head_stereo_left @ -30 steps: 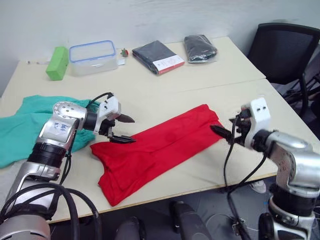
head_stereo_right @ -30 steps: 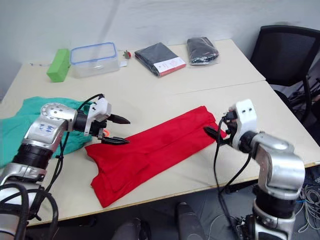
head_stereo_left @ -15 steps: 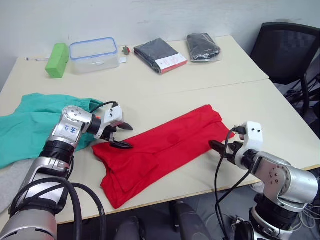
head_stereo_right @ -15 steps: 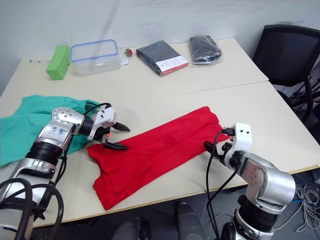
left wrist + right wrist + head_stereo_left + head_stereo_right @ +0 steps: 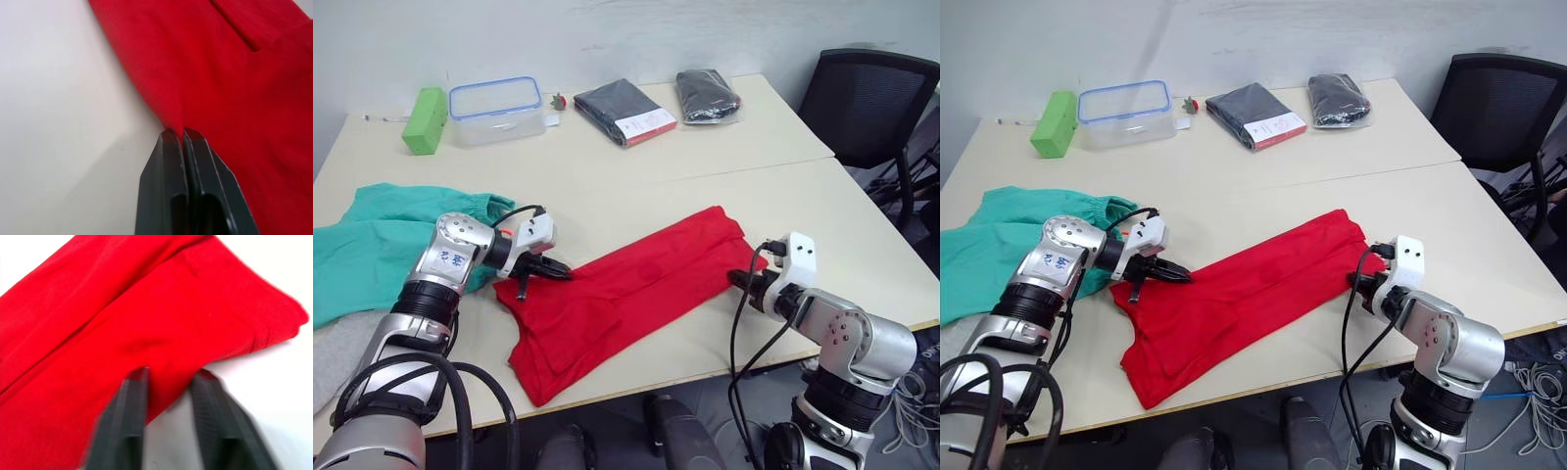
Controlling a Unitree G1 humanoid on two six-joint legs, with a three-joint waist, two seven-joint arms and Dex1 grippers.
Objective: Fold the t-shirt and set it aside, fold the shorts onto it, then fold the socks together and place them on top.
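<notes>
The left hand [image 5: 553, 271] is pinched together on the far-left edge of the bright red cotton t-shirt [image 5: 626, 294], while the right hand [image 5: 168, 382] has its black fingers apart, straddling the shirt's right-hand edge. The smooth beige worktop [image 5: 705, 137] carries the shirt, folded into a long creased band lying diagonally. Left of it lie rumpled teal-green fabric shorts [image 5: 372, 245]. At the worktop's near-left corner sits soft light grey cloth [image 5: 337, 352].

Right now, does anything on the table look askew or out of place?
The t-shirt lies diagonally as a long folded strip, its lower end unevenly flared near the table's front edge. The shorts lie rumpled beside it. Nothing spilled or damaged.
</notes>
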